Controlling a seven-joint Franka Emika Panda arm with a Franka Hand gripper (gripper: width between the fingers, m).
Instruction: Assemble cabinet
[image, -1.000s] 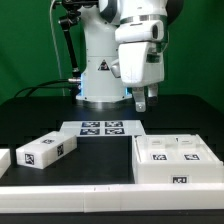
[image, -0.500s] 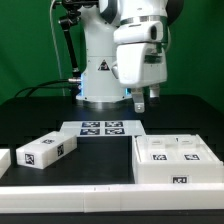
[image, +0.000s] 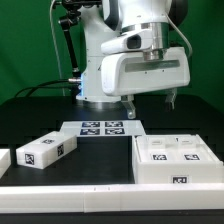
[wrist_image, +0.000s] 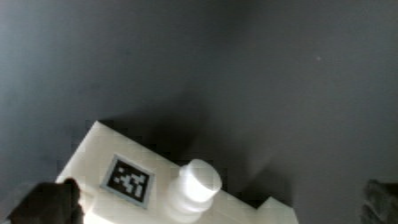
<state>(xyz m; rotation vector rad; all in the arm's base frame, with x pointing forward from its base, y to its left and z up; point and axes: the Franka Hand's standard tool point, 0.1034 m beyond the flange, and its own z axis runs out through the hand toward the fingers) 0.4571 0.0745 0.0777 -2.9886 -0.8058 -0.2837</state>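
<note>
The large white cabinet body (image: 176, 160), with tags on its top and front, lies on the table at the exterior view's right. A smaller white tagged block (image: 46, 151) lies at the left, and another white part (image: 3, 160) shows at the left edge. My gripper (image: 150, 104) hangs above the table behind the cabinet body, its broad side to the camera, fingers apart and empty. In the wrist view a white part (wrist_image: 125, 165) with a tag and a round peg (wrist_image: 198, 184) lies below the open gripper (wrist_image: 214, 205); dark fingertips (wrist_image: 43, 206) show at the edge.
The marker board (image: 102, 128) lies flat in front of the white robot base (image: 100, 80). A low white rail (image: 70, 186) runs along the table's front edge. Black cables hang at the back left.
The gripper has turned less than a quarter turn about its vertical axis, so its broad side now faces the camera with both fingers showing. The parts on the table have not moved.
</note>
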